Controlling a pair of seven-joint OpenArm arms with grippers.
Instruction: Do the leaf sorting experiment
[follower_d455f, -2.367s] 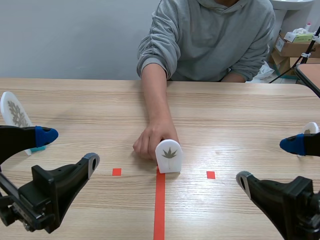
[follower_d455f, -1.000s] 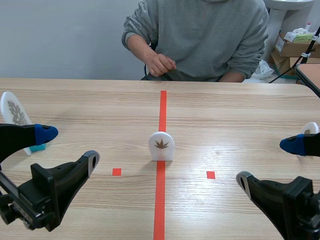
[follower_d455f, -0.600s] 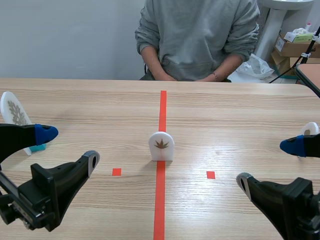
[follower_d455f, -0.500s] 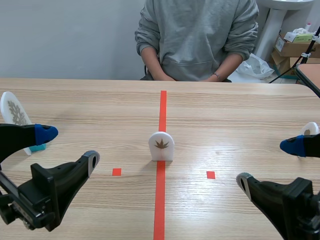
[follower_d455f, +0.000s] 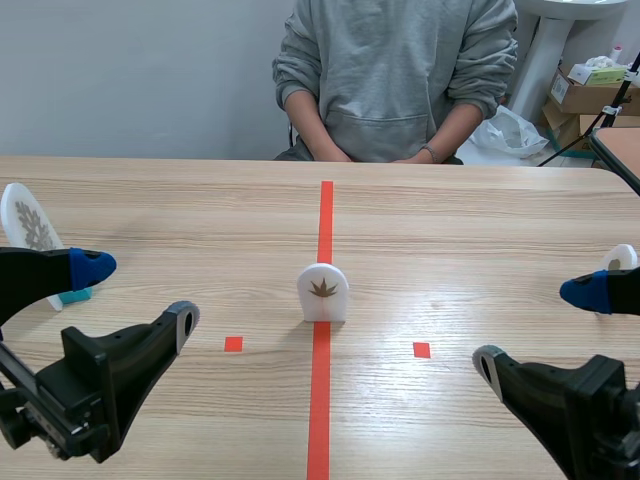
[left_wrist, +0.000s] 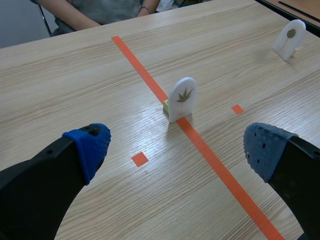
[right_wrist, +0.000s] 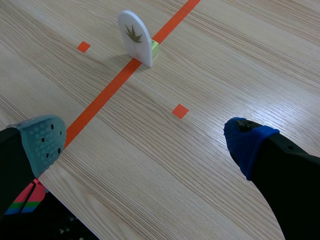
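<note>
On the centre line (follower_d455f: 322, 380), between the two red squares (follower_d455f: 233, 344), the card (follower_d455f: 323, 292) with the spiky brown leaf now stands alone and upright. The person (follower_d455f: 400, 70) who was setting it down has let go, drawn the arm back across the table and sits with both hands behind the far edge. The card has ended up a little farther from us than where the hand held it, and it has not shifted in the last moments. We read that as the hand-over being finished and the sorting turn being ours. Our left gripper (left_wrist: 176, 148) and right gripper (right_wrist: 144, 139) have not stirred. Both hang low on their own sides, fingers spread wide with nothing between them, well short of the card. The left card (follower_d455f: 28, 228), with a fern-like leaf, and the right card (follower_d455f: 620, 258) stand near the table's sides. We judge the next step is to match the leaf and carry the card to one of them.
</note>
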